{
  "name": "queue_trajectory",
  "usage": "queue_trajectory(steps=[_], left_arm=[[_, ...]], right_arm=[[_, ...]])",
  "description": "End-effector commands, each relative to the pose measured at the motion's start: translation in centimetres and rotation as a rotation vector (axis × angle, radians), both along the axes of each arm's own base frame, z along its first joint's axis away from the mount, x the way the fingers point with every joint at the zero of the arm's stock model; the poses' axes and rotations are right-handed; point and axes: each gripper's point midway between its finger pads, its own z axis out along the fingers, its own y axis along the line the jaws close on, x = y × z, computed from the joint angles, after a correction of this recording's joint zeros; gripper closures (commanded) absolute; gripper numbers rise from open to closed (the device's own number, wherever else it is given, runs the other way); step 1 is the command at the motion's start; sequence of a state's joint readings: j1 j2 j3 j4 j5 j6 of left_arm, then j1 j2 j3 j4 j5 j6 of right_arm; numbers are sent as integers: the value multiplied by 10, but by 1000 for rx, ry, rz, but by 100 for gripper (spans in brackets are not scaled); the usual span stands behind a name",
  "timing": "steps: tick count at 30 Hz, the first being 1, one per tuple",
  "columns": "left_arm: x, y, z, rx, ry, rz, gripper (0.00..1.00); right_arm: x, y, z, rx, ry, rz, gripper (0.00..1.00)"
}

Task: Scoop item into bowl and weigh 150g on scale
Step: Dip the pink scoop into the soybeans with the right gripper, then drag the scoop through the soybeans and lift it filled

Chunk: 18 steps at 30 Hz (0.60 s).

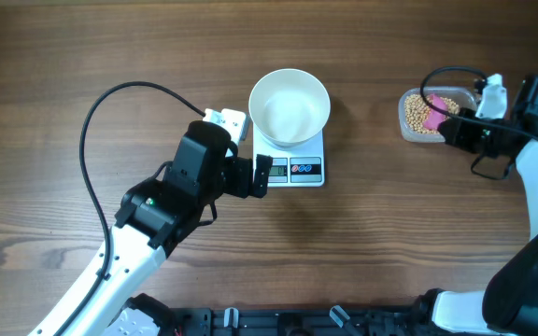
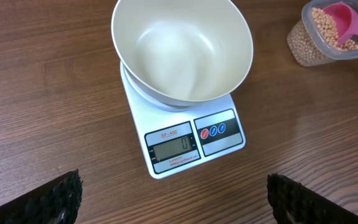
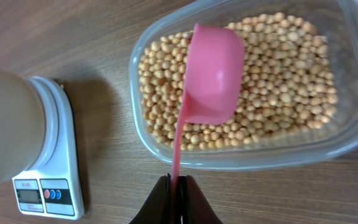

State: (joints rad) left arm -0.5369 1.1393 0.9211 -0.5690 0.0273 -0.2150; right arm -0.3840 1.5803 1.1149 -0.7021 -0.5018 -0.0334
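Right pincer (image 3: 178,186): clenched on the thin handle of a pink scoop (image 3: 213,74), whose cup lies over the beans (image 3: 278,81) in a clear tub (image 3: 247,163).
Left pincer (image 2: 173,190): spread wide and empty, well above the table (image 2: 42,93), facing the display edge of the scale (image 2: 185,146). From overhead it sits just beside the scale's left corner; it does not touch.
Beans: all in the tub at the right side of the table, well apart from the scale.
Bowl (image 2: 182,50): white, upright on the scale's platform, with nothing inside.
Writing on the scale: the label above the screen reads "SF-400" and the grey screen shows "0".
Beside the screen: a dark panel with small red and blue round marks.
Unreadable: the fine print under the screen, and all of the scale's lettering in the overhead and right wrist views.
Hidden by the bowl: most of the scale's platform.
Cut off, left wrist view: only the dark, ridged fingertips (image 2: 55,199) show at the bottom corners, and the tub runs past the right edge.
Cut off, right wrist view: the bowl at the left edge, the tub at the top right.
Overhead: the right arm covers part of the tub.
Hard to make out: whether the scoop's cup carries any beans.
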Motion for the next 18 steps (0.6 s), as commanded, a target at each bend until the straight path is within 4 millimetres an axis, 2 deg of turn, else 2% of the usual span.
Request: queue_trajectory(steps=[1,10,18], left_arm=[[1,-4,5,-11,-8,-12,0],[1,-4,5,-11,-8,-12,0],[1,-4,5,-11,-8,-12,0]], right_arm=[[-4,7,2,143,-7,-4,95],[-5,5,3,179,-4,-28,96],[-5,2,-13,229,52,-66,96]])
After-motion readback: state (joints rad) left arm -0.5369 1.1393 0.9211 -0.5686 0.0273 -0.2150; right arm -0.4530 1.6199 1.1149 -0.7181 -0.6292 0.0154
